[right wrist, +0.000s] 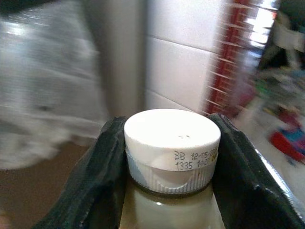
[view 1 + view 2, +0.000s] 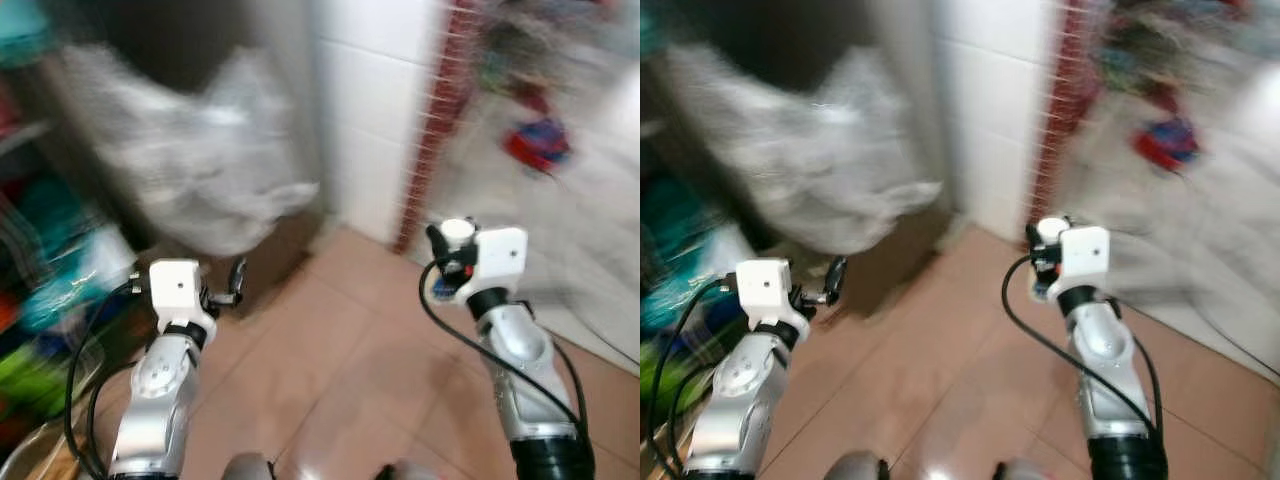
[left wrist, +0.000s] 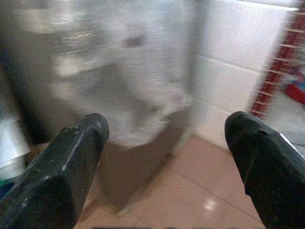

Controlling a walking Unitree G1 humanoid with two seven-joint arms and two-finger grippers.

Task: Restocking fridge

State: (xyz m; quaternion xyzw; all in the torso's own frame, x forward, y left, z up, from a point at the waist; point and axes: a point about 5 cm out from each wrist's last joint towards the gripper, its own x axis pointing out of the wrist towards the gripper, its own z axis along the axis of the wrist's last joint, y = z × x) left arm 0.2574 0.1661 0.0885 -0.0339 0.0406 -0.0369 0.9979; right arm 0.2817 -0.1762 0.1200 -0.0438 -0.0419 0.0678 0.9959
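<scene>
My right gripper (image 1: 170, 160) is shut on the neck of a bottle (image 1: 171, 143) with a white screw cap and pale liquid below it. In the left eye view the bottle's cap (image 2: 457, 232) pokes up in front of the right wrist, held over the floor. My left gripper (image 3: 167, 143) is open, its two black fingers (image 3: 71, 162) wide apart with nothing between them. It points at a tall grey metal-looking unit (image 2: 290, 100), and a white plastic sheet (image 2: 190, 170) hangs in front of that unit. Every view is blurred by motion.
A white tiled wall (image 2: 370, 120) and a red brick strip (image 2: 435, 120) stand ahead. Shelves with coloured goods (image 2: 50, 260) line the left side. A red and blue item (image 2: 537, 145) lies at the far right. Brown floor tiles (image 2: 350, 370) stretch between my arms.
</scene>
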